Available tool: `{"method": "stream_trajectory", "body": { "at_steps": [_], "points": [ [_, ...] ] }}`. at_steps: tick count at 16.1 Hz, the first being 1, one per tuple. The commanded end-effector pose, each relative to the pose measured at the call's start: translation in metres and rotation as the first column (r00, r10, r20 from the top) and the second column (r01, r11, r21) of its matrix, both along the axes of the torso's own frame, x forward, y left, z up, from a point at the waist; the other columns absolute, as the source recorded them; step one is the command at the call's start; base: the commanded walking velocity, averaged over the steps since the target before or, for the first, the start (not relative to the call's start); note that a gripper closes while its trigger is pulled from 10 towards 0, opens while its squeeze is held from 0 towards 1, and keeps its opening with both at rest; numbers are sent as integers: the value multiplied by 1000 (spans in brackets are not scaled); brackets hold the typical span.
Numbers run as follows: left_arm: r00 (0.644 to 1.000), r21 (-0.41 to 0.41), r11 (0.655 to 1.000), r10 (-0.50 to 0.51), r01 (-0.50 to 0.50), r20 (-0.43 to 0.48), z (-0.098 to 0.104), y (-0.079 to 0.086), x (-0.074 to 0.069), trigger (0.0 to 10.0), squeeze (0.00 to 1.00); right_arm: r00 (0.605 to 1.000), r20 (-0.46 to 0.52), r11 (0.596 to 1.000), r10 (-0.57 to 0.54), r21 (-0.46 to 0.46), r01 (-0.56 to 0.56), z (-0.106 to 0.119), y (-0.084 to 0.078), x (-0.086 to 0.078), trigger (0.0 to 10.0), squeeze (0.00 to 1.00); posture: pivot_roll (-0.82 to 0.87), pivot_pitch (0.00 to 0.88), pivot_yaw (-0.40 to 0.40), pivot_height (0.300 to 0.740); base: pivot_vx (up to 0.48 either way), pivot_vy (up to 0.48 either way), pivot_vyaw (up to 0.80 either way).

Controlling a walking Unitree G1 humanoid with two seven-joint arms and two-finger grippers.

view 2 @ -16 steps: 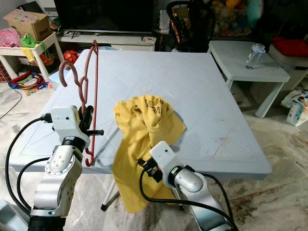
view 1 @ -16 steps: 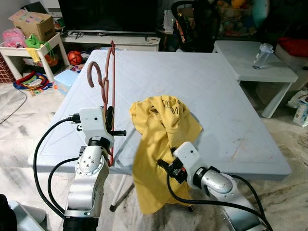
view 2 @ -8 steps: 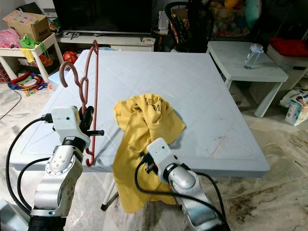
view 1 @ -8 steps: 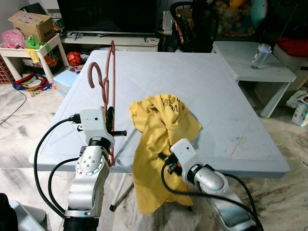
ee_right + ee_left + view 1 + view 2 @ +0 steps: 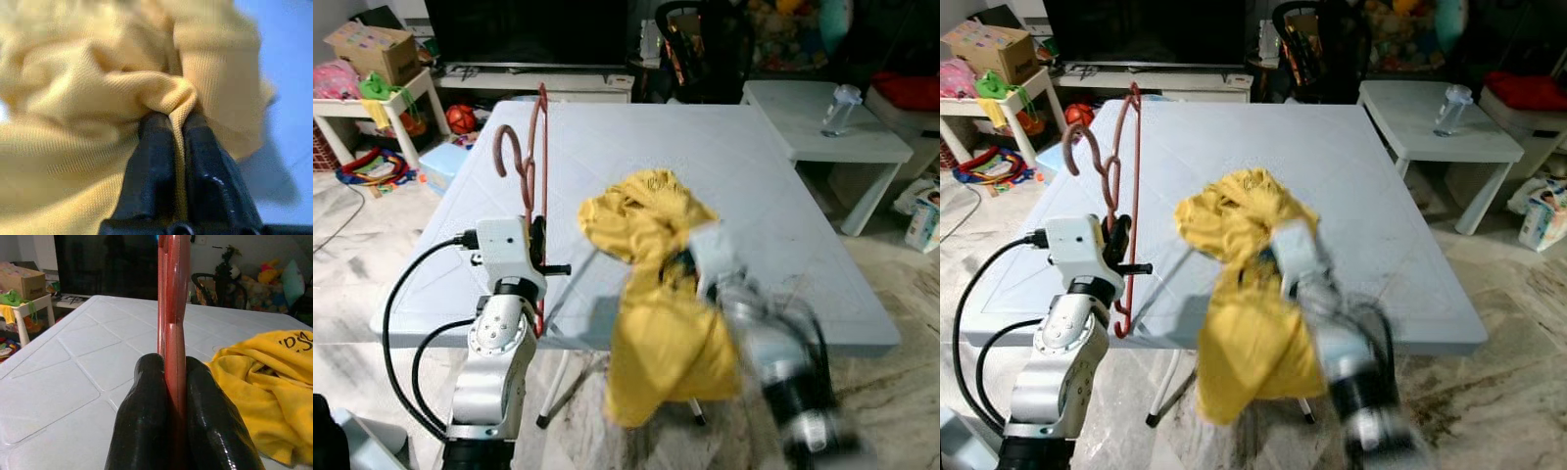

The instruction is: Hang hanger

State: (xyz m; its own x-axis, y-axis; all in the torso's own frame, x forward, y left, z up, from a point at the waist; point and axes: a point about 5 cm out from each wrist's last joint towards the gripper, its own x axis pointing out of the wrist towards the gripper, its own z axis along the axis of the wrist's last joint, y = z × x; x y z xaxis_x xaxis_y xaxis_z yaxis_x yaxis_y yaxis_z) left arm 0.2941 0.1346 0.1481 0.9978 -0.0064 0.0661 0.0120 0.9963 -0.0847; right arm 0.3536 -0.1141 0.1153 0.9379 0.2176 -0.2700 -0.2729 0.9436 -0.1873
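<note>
Gripping the red hanger between its two black fingers, the left tool stands at the near-left edge of the pale blue tabletop. The fingers are pressed together on the hanger's thin bar, which passes straight up between them. The hanger is held upright on edge, its hook curling at the top and its lower end at the tabletop rim.

The right tool is raised over the near part of the tabletop, just right of the left arm. Its fingers pinch a fold of the yellow shirt. The right arm is motion-blurred in the head views. The shirt hangs in a bunched mass from the pinch point, its upper part lying on the tabletop surface and its lower part draping in front of the near edge. Dark printed lettering shows on the fabric in the left wrist view.

Beyond the tabletop, a smaller white side table stands to the right with a clear bottle on it. A dark television stands against the far wall. A cardboard box rests on a small white table at far left.
</note>
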Motion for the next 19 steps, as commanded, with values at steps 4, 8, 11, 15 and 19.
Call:
{"method": "stream_trajectory", "body": {
  "at_steps": [4, 8, 11, 15, 19],
  "points": [
    [998, 5, 1000, 31, -31, -49, -11, 3, -3, 10000, 0, 944, 307, 989, -124, 119, 91, 93, 3, 50, 0, 0, 80, 22, -69, 740, 0, 0, 0],
    [997, -1, 998, 65, -65, -41, -11, 5, -5, 10000, 0, 773, 583, 964, -252, 224, 145, 188, -15, 63, 0, 0, 93, 14, -99, 740, 0, 0, 0],
    [997, -4, 997, 73, -73, -37, -11, 5, -6, 10000, 0, 634, 721, 959, -280, 232, 160, 231, -22, 57, 0, 0, 92, 14, -103, 740, 0, 0, 0],
    [997, -2, 998, 68, -68, -27, -10, 3, -5, 10000, 0, 796, 582, 986, -165, 86, 141, 156, -5, 63, 10000, 0, 86, 15, -95, 740, 0, 0, 0],
    [998, 0, 998, 56, -56, -33, -12, 1, -4, 10000, 0, 968, 250, 999, -25, -14, 29, 53, 0, 48, 10000, 1000, 76, 18, -83, 740, 0, 0, 0]
  ]
}}
